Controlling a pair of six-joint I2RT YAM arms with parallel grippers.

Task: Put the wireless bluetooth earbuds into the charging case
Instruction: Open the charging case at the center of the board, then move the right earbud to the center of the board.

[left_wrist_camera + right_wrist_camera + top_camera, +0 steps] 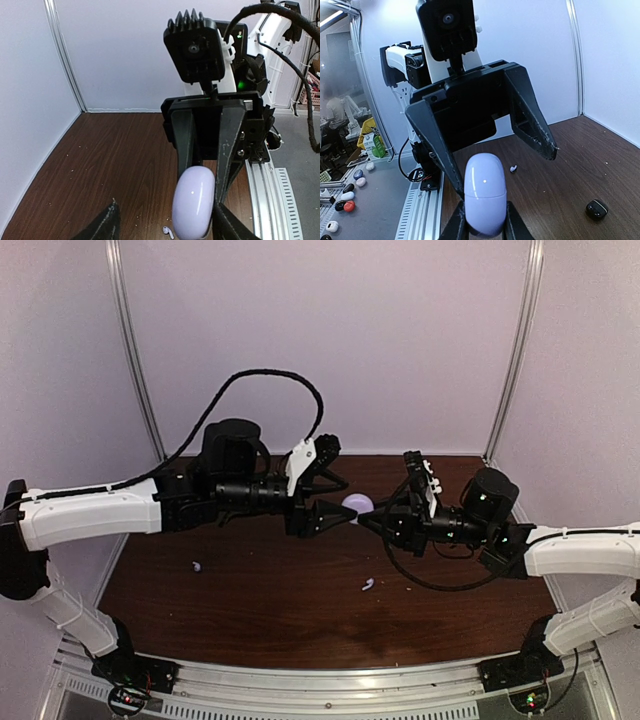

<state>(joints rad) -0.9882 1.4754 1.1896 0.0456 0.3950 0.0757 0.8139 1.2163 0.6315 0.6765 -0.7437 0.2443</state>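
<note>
Right gripper is clamped on the charging case, holding it in the air above the middle of the tabletop; case looks closed. Left gripper faces it nose to nose with jaws wide, one finger on each side of the case; can't tell if either finger touches it. Both wireless bluetooth earbuds lie loose on the tabletop, well apart: one toward the left, one nearer centre, below the grippers. Small black oval object sits on the wood too.
</note>
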